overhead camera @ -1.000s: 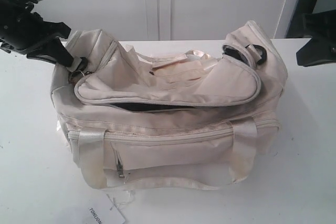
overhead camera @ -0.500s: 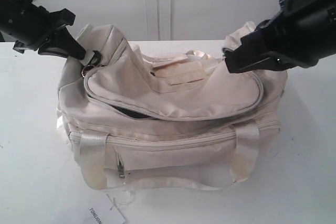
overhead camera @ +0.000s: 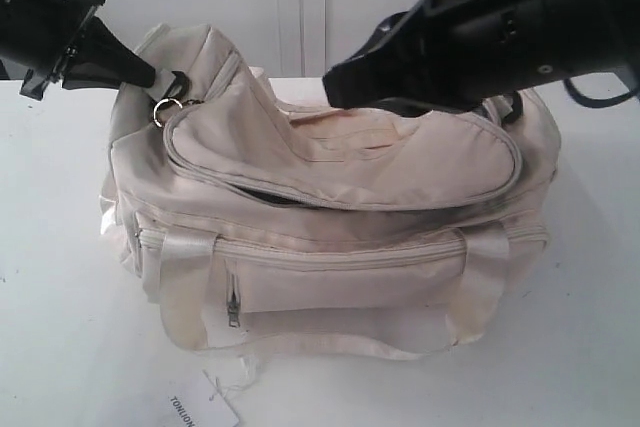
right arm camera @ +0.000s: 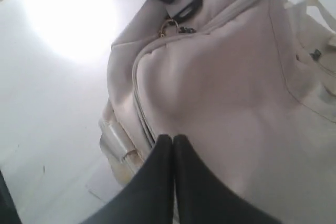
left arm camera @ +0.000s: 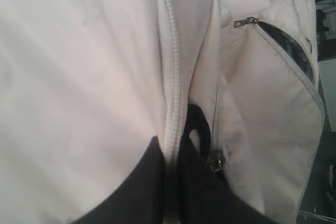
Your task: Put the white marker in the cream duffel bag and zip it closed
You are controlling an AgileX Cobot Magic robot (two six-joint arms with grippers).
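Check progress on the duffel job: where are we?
Done: white marker is nowhere in view, so possibly inside already; can't confirm. In hand: left gripper clamps the end of the cream duffel bag beside the gold ring zip pull; right gripper, shut, is over the top flap. Left: zipping; a dark gap shows under the flap's front edge.

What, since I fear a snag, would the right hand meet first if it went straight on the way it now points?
Most likely the top flap of the bag, just ahead of the shut right hand; the gap between them is hard to judge.
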